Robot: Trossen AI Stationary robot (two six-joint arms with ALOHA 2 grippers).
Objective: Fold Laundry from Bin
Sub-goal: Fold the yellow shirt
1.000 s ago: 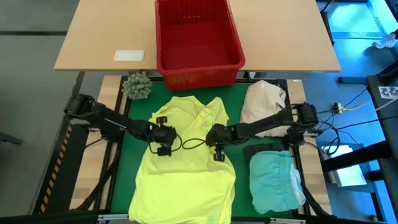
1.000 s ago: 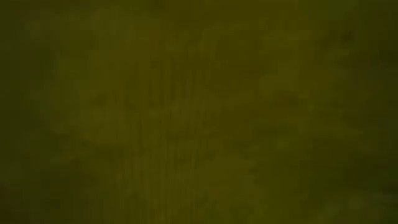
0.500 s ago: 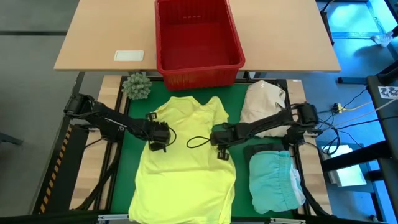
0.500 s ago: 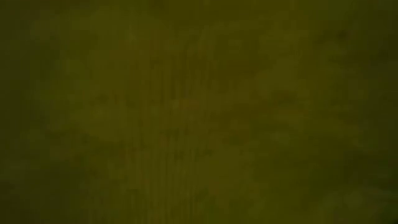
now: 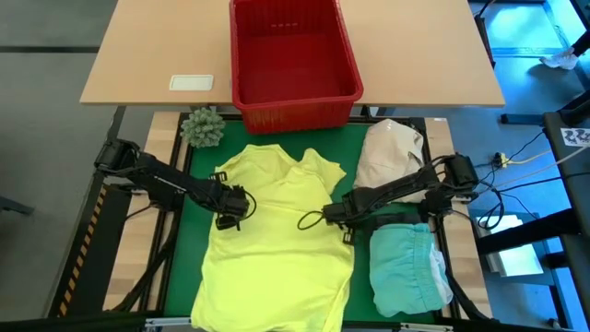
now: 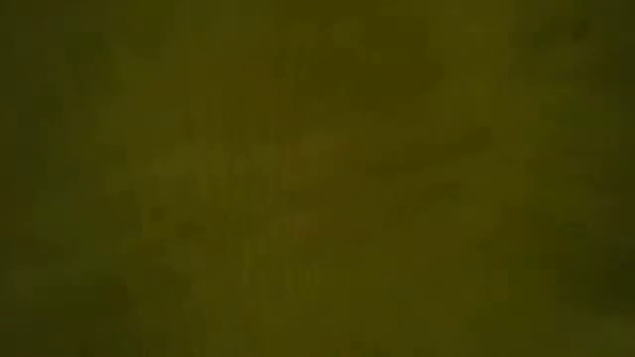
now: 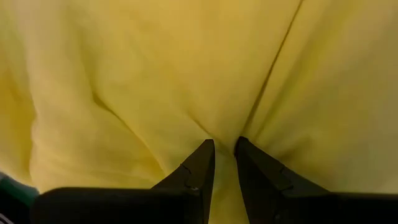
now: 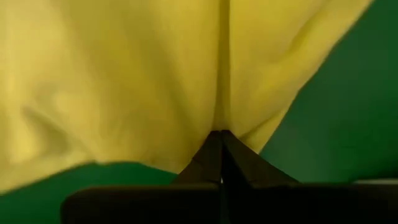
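Observation:
A bright yellow shirt [image 5: 277,244] lies spread on the green mat [image 5: 355,157], collar end toward the red bin [image 5: 293,55] at the far side. My left gripper [image 5: 231,207] is at the shirt's left side below the sleeve, part open with cloth [image 7: 224,144] between its fingers. My right gripper [image 5: 337,218] is at the shirt's right side, shut on the cloth [image 8: 221,132]. A folded turquoise garment [image 5: 408,267] lies at the near right, partly on a dark one [image 5: 387,223]. The low view shows only dim olive-yellow. My left gripper pinches a raised fold of the yellow shirt [image 7: 225,132] between its two fingers, near the shirt's left edge. It comes from above, slanting down. Creases run out from the pinch, and the rest of the shirt lies on the mat. My right gripper pinches a fold of the yellow shirt [image 8: 221,119] near its right edge, under the sleeve. The fingers point down. The cloth is gathered into a ridge at the fingertips; the shirt around it rests on the mat.
A cream-white cloth bundle [image 5: 391,152] sits at the mat's far right. A small green spiky ball [image 5: 203,126] stands at the far left. A white flat object [image 5: 192,82] lies on the wooden table beyond, left of the bin.
My grippers have drawn apart, each holding the yellow shirt: the left toward the table's left edge, the right farther toward the right edge, both tipping more downward. The shirt's bunched upper part has spread out wider, with its sleeves now showing on both sides.

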